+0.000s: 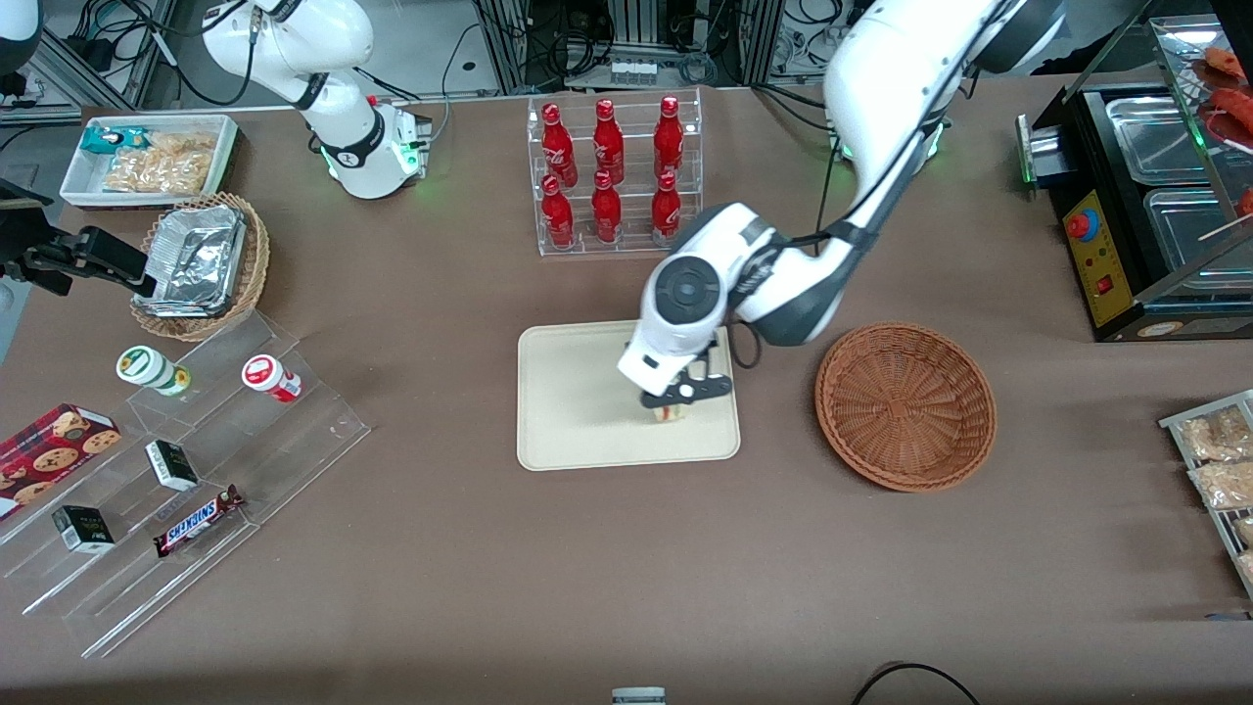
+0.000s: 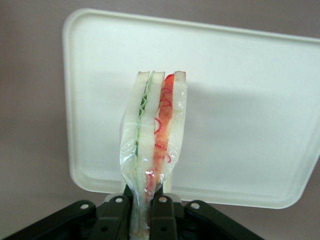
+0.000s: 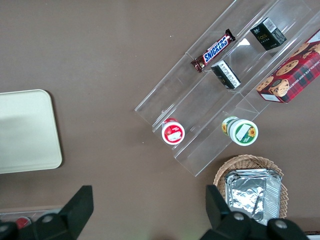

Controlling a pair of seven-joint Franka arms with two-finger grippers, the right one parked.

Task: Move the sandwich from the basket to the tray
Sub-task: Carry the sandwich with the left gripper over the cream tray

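Note:
My left gripper (image 1: 685,394) is shut on the sandwich (image 1: 671,412), a plastic-wrapped wedge with green and red filling. It hangs low over the cream tray (image 1: 578,411), near the tray's edge on the basket side; I cannot tell whether it touches the tray. In the left wrist view the sandwich (image 2: 155,130) stands on edge between the black fingers (image 2: 116,212), with the tray (image 2: 240,100) beneath it and the gripper (image 2: 146,210) clamped on its wrapped end. The reddish-brown wicker basket (image 1: 905,406) sits beside the tray, toward the working arm's end, with nothing in it.
A clear rack of red bottles (image 1: 612,176) stands farther from the camera than the tray. Toward the parked arm's end are a stepped acrylic shelf with snacks (image 1: 176,470), a tan basket of foil trays (image 1: 201,264) and a white bin (image 1: 152,157). A black food warmer (image 1: 1155,196) stands at the working arm's end.

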